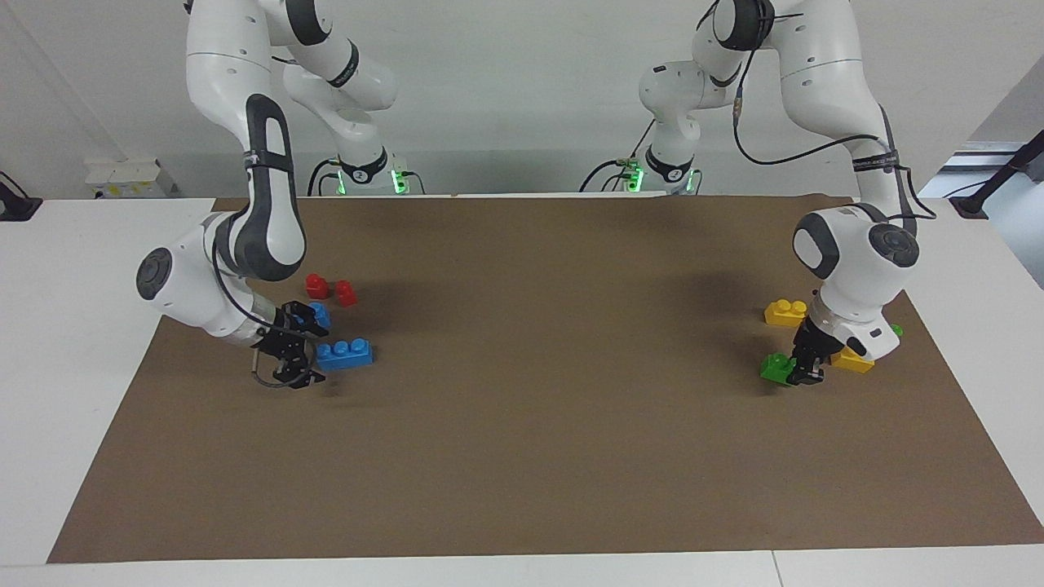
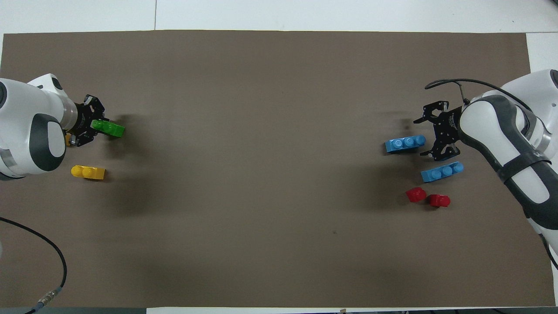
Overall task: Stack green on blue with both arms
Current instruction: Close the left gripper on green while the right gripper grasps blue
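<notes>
The left gripper [image 1: 803, 371] [image 2: 93, 126] pinches the green brick [image 1: 775, 367] [image 2: 109, 127] at the left arm's end of the brown mat [image 1: 530, 424] [image 2: 261, 131]; in the overhead view the brick projects from the fingers toward 3 o'clock, and whether it rests on the mat or hangs just above it cannot be told. The left arm [image 1: 856, 261] [image 2: 26, 126] is bent low, its wrist just over the mat. The green brick's long axis runs along the table's length, pointing toward the right arm's end. Two yellow bricks [image 1: 785, 312] [image 2: 88, 172] lie close by. The right gripper [image 1: 295, 377] [image 2: 438, 133] is spread open, just beside the end of a blue brick [image 1: 345, 353] [image 2: 405, 143] that lies at its 9 o'clock in the overhead view. The right arm [image 1: 245, 244] [image 2: 510, 144] is folded down, forearm low. This blue brick's long axis also follows the table's length. The second blue brick [image 1: 320, 314] [image 2: 442, 171] lies nearer the robots, with two red pieces [image 1: 330, 289] [image 2: 427, 197] nearer still.
</notes>
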`<act>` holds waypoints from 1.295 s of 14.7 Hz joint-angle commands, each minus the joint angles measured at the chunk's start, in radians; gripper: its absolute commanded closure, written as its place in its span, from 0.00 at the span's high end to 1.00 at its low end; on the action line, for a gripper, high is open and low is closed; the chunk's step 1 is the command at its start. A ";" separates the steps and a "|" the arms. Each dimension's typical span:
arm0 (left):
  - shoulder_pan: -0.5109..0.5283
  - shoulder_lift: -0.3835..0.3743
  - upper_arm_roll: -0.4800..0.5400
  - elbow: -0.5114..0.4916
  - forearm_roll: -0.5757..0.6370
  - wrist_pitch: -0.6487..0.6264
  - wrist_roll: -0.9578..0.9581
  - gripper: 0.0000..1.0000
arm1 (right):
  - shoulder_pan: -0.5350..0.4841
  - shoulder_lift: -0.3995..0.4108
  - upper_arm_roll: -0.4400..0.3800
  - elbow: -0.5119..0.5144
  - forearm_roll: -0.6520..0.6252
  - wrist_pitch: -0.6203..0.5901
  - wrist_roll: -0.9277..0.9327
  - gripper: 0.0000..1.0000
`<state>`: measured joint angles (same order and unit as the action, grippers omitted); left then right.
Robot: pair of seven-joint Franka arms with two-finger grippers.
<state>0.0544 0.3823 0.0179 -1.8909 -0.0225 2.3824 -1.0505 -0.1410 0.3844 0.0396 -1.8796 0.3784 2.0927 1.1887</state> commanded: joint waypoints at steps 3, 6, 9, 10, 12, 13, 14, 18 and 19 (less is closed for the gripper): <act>-0.004 -0.005 -0.003 -0.005 0.009 0.011 -0.016 0.00 | -0.011 -0.025 0.008 -0.068 0.045 0.079 -0.031 0.99; -0.013 -0.022 -0.004 0.032 0.007 -0.089 -0.017 0.00 | -0.008 -0.027 0.008 -0.079 0.045 0.092 -0.032 0.95; -0.030 -0.078 -0.007 0.055 0.007 -0.187 -0.062 0.00 | -0.011 -0.027 0.010 -0.081 0.045 0.087 -0.050 0.83; -0.042 -0.101 -0.009 0.055 0.007 -0.216 -0.072 0.00 | -0.011 -0.028 0.010 -0.081 0.046 0.086 -0.057 0.77; -0.051 -0.143 -0.012 0.056 0.007 -0.279 -0.097 0.00 | -0.012 -0.032 0.008 -0.079 0.059 0.079 -0.060 0.58; -0.062 -0.160 -0.013 0.056 0.003 -0.302 -0.114 0.00 | -0.012 -0.032 0.009 -0.079 0.060 0.076 -0.060 0.44; -0.071 -0.180 -0.013 0.056 0.003 -0.325 -0.138 0.00 | -0.012 -0.032 0.010 -0.079 0.060 0.073 -0.060 0.26; -0.100 -0.241 -0.015 0.056 -0.002 -0.400 -0.209 0.00 | -0.018 -0.030 0.010 -0.050 0.086 0.040 -0.063 0.00; -0.114 -0.250 -0.015 0.056 -0.002 -0.410 -0.232 0.00 | -0.018 -0.028 0.010 -0.041 0.086 0.026 -0.063 0.00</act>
<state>-0.0369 0.1669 -0.0040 -1.8228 -0.0229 2.0114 -1.2351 -0.1416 0.3732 0.0417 -1.9261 0.4319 2.1532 1.1618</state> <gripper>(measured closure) 0.661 0.652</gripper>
